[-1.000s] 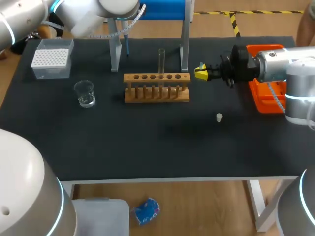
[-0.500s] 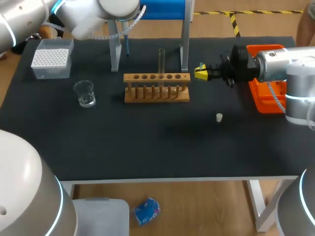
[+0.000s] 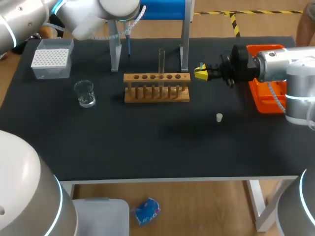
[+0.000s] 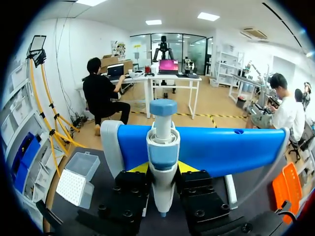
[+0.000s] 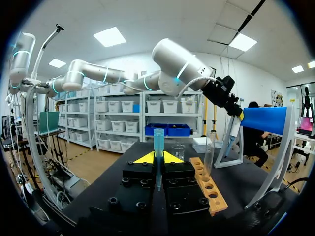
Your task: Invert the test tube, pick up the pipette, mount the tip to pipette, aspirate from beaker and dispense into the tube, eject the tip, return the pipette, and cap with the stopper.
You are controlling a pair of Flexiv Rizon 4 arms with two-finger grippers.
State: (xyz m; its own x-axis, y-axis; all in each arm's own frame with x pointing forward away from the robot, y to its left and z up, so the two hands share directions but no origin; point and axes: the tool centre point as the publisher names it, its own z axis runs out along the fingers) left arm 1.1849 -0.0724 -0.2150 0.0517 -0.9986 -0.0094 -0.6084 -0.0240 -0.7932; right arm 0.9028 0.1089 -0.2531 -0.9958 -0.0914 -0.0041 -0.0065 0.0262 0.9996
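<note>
head: pipette [image 3: 128,45] held at blue stand [image 3: 165,9], 10 o'clock of test tube [image 3: 161,60] | left wrist: left gripper [image 4: 163,168] clamped on pipette body, judged light, stiff, slippery; best gripped mid-barrel | right wrist: right gripper [image 5: 157,158] closed on blue tip [image 5: 158,141]

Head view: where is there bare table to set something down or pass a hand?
The wide near strip of table, in front of beaker, rack and stopper, is bare; so is the gap between beaker and rack. Crowded: the back, around tip box and blue stand, and right of the rack, where the right gripper sits by the orange tray.
</note>
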